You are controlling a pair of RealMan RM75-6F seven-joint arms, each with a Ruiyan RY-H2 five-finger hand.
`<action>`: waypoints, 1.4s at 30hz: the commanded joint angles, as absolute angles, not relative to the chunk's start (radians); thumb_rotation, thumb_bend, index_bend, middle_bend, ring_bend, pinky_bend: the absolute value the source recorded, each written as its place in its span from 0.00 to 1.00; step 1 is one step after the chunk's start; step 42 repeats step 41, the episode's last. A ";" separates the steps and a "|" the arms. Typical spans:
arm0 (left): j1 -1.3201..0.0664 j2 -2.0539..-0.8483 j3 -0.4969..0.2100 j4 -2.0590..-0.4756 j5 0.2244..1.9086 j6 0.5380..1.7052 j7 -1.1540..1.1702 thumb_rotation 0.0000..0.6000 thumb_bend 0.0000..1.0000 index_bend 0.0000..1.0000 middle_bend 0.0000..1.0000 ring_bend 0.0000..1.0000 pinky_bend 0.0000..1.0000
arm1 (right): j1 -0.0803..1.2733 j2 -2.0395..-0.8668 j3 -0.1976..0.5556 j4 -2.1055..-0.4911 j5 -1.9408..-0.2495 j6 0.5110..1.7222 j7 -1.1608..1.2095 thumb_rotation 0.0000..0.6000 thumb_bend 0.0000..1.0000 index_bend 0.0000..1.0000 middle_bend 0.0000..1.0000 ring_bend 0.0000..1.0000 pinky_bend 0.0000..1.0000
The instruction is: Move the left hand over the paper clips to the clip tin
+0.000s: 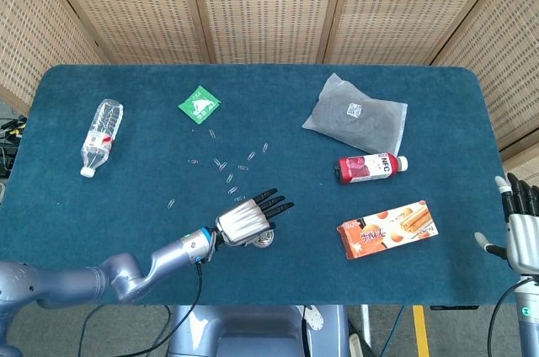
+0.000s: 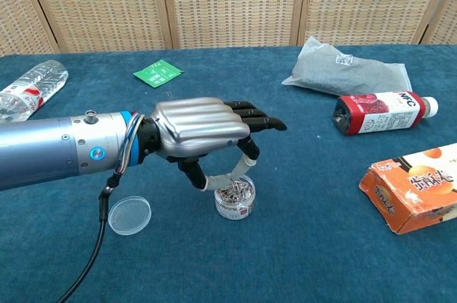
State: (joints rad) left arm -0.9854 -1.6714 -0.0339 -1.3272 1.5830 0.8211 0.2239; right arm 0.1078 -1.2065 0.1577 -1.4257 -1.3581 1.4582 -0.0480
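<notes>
Woven cane panels stood behind a table (image 1: pixel 50 231) covered in dark blue cloth. Near its front edge lay a clear round lid (image 2: pixel 129 215), and just beside it the clip tin (image 2: pixel 235 199) stood upright, full of clips, close to the middle of the front edge. The left hand (image 2: pixel 203 131) hovered directly above the tin, palm down, fingers (image 2: pixel 257 123) stretched forward and a little apart — the thumb curved down close to the tin's rim, and it held nothing. Whether the thumb touched the rim, I could not tell. At the front right corner the right hand (image 1: pixel 520 226) stood beyond the table edge, fingers up and spread, holding nothing.

Toward the right edge lay an orange snack box (image 1: pixel 387 228), and further back a red juice bottle (image 1: pixel 370 167) on its side. Loose paper clips (image 1: pixel 229 167) were scattered behind the left hand, in the middle of the table. Near the left edge lay a plastic water bottle (image 1: pixel 100 135). Further back were a green sachet (image 1: pixel 199 104) and — toward the back right — a grey pouch (image 1: pixel 355 115).
</notes>
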 commanded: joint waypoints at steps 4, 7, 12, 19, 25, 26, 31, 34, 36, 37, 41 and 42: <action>-0.984 -1.676 -0.035 -1.323 1.578 0.827 0.199 1.00 0.17 0.03 0.00 0.00 0.00 | 0.107 -1.206 0.158 -1.425 -1.357 1.459 -0.046 1.00 0.00 0.00 0.00 0.00 0.00; -0.982 -1.672 -0.035 -1.325 1.587 0.843 0.180 1.00 0.15 0.00 0.00 0.00 0.00 | 0.106 -1.205 0.159 -1.427 -1.358 1.461 -0.044 1.00 0.00 0.00 0.00 0.00 0.00; -0.952 -1.615 -0.048 -1.363 1.615 0.944 0.097 1.00 0.12 0.00 0.00 0.00 0.00 | 0.102 -1.202 0.155 -1.436 -1.368 1.472 -0.046 1.00 0.00 0.00 0.00 0.00 0.00; -0.783 -1.421 -0.051 -1.506 1.494 1.106 0.185 1.00 0.00 0.00 0.00 0.00 0.00 | 0.095 -1.196 0.146 -1.452 -1.390 1.490 -0.045 1.00 0.00 0.00 0.00 0.00 0.00; -0.540 -1.259 -0.026 -1.643 1.309 1.335 0.319 1.00 0.00 0.00 0.00 0.00 0.00 | 0.091 -1.192 0.137 -1.467 -1.413 1.502 -0.048 1.00 0.00 0.00 0.00 0.00 0.00; -0.510 -1.241 -0.023 -1.662 1.286 1.362 0.323 1.00 0.00 0.00 0.00 0.00 0.00 | 0.091 -1.193 0.135 -1.469 -1.416 1.503 -0.050 1.00 0.00 0.00 0.00 0.00 0.00; -0.384 -1.156 -0.002 -1.723 1.233 1.456 0.265 1.00 0.00 0.00 0.00 0.00 0.00 | 0.090 -1.191 0.130 -1.478 -1.431 1.510 -0.053 1.00 0.00 0.00 0.00 0.00 0.00; -0.336 -1.132 0.010 -1.732 1.229 1.480 0.206 1.00 0.00 0.00 0.00 0.00 0.00 | 0.088 -1.190 0.127 -1.482 -1.439 1.516 -0.052 1.00 0.00 0.00 0.00 0.00 0.00; -0.290 -1.113 0.028 -1.728 1.232 1.496 0.146 1.00 0.00 0.00 0.00 0.00 0.00 | 0.087 -1.187 0.123 -1.486 -1.449 1.521 -0.049 1.00 0.00 0.00 0.00 0.00 0.00; -0.283 -1.110 0.032 -1.724 1.238 1.496 0.134 1.00 0.00 0.00 0.00 0.00 0.00 | 0.086 -1.186 0.123 -1.487 -1.451 1.523 -0.048 1.00 0.00 0.00 0.00 0.00 0.00; -0.258 -1.105 0.038 -1.681 1.285 1.501 0.080 1.00 0.00 0.00 0.00 0.00 0.00 | 0.081 -1.179 0.118 -1.495 -1.467 1.537 -0.039 1.00 0.00 0.00 0.00 0.00 0.00; -0.258 -1.105 0.038 -1.681 1.285 1.501 0.080 1.00 0.00 0.00 0.00 0.00 0.00 | 0.081 -1.179 0.118 -1.495 -1.467 1.537 -0.039 1.00 0.00 0.00 0.00 0.00 0.00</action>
